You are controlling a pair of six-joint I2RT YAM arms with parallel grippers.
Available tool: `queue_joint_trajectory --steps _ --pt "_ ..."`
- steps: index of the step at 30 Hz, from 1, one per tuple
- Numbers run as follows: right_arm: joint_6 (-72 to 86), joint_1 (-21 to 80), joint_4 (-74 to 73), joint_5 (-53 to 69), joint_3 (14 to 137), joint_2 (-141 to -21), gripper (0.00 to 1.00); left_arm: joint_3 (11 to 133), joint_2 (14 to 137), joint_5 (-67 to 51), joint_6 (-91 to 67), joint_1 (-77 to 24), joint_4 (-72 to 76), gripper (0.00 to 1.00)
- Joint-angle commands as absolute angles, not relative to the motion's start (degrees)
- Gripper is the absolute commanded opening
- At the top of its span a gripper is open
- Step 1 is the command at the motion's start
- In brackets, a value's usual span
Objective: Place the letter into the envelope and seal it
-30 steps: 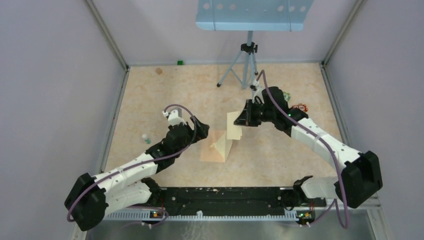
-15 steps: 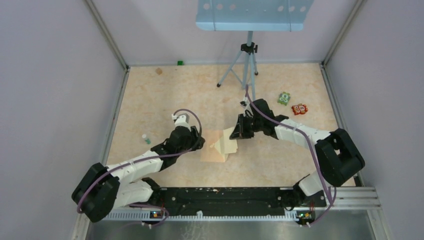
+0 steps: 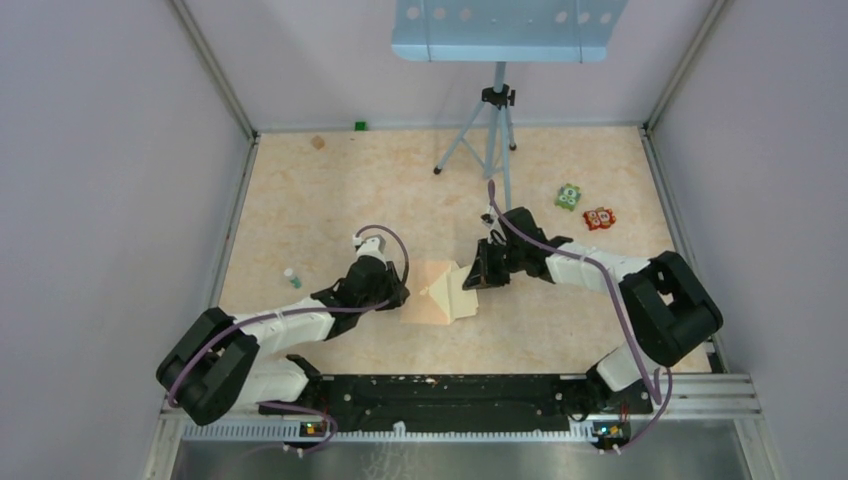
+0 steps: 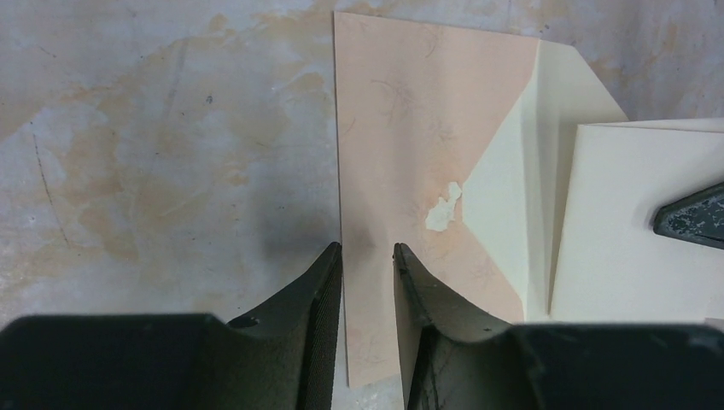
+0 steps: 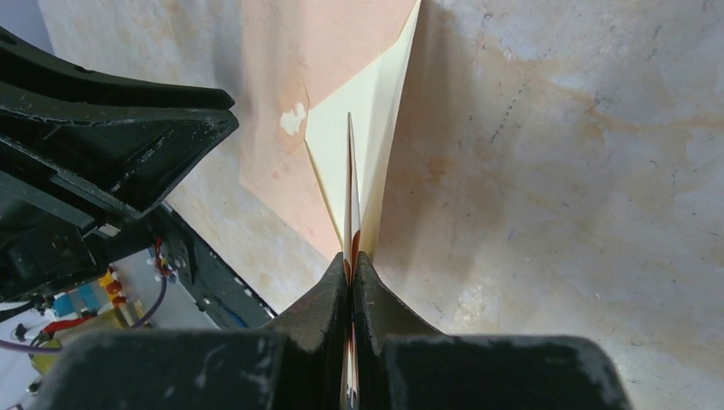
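On the marbled table (image 3: 300, 200), the left gripper (image 4: 367, 252) has narrowed its once-wide jaws astride the left edge of the envelope (image 4: 401, 128), a gap still showing and nothing gripped, apparently to pin it. The right gripper (image 5: 351, 260), clenched on the letter (image 4: 623, 231), has carried the sheet lower than a second ago, onto the open flap (image 4: 512, 188), ready for insertion.

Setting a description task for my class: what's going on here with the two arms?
The right gripper is shut on the letter, holding it over the open flap of the envelope, which lies flat on the table. The left gripper sits at the envelope's opposite edge, jaws slightly apart. The letter is not inside yet.
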State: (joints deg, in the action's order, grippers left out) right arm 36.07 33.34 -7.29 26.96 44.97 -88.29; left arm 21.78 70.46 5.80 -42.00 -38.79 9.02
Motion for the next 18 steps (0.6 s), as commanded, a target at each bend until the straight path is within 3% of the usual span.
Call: queue_joint_trajectory --steps 1,18 --pt "35.19 33.65 -5.71 26.61 44.68 -89.9 0.0 21.37 71.66 6.09 -43.16 -39.11 11.39 0.34" --pt "34.81 32.0 -5.05 27.49 45.75 -94.26 0.0 22.58 75.0 6.33 -44.83 -40.46 11.78 0.34"
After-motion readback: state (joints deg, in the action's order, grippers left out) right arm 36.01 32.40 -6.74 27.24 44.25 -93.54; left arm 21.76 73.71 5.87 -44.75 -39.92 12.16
